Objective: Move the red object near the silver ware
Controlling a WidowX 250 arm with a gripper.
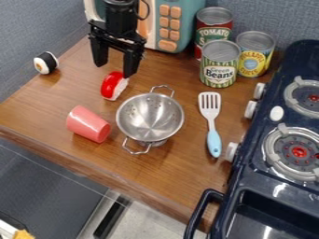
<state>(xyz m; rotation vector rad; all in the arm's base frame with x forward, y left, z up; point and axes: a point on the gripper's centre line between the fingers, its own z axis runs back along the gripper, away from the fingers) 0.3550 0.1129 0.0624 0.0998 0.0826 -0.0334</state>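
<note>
My gripper (114, 70) hangs open at the upper left of the counter, its two fingers spread apart with nothing between them. Just below it lies a red and white object (113, 86), close to the right finger; whether they touch I cannot tell. A metal colander (150, 117) with two handles stands to the lower right of the red object. To the colander's right lies a slotted spatula (211, 122) with a white head and light blue handle.
A pink cup (88, 124) lies on its side left of the colander. A black and white roll (45, 63) is at the far left. Cans (218, 64) stand at the back beside a toy microwave (169, 24). A dark blue stove (278, 135) borders the right.
</note>
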